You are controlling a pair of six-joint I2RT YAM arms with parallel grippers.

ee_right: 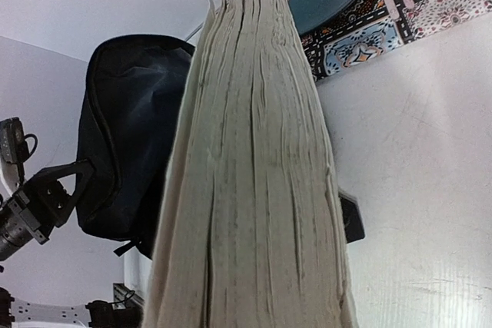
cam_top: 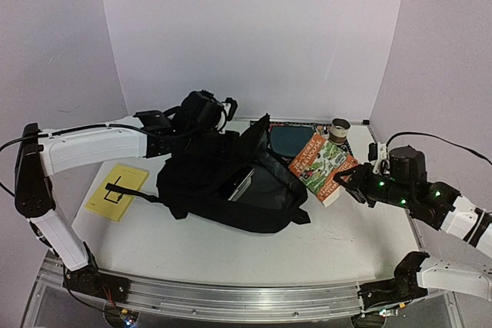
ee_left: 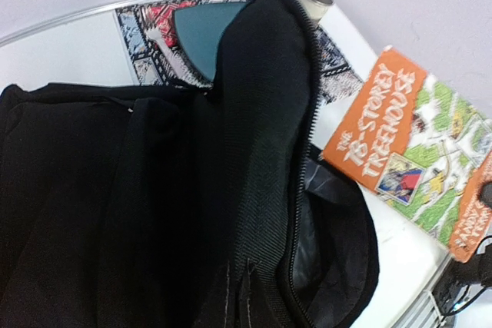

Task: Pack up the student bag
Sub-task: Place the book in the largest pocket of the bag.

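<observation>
Student bag [cam_top: 223,182]: large black fabric backpack lying on the table [cam_top: 231,259], centre-left of the working area, between my two arms.
Bag opening: main zipper undone; the mouth faces my right side, and one flap stands up at the far edge of the mouth.
Bag contents: a pale flat item [cam_top: 242,182] shows inside the mouth; I cannot tell what it is.
Bag strap: one black strap trails off the bag's left side onto a yellow pad [cam_top: 117,190].
Left hand [cam_top: 209,124]: at the far top edge of the bag, fingers pressed together. I cannot tell whether fabric is caught between them.
Right hand [cam_top: 346,180]: pinching the orange book [cam_top: 323,163] at its near-right end.
Orange book: titled "The 78-Storey Treehouse", tilted, cover up, its far-left corner just beside the bag's mouth. In my right wrist view the page edge fills the centre, pointing toward the bag.
Patterned placemat [cam_top: 296,137]: flat on the table behind the bag's mouth, with a teal plate-like object on it, partly hidden by the raised flap.
Small can [cam_top: 340,128]: upright at the far right, just beyond the orange book.
Yellow pad: flat on the table, left of the bag, beneath my left arm.
</observation>
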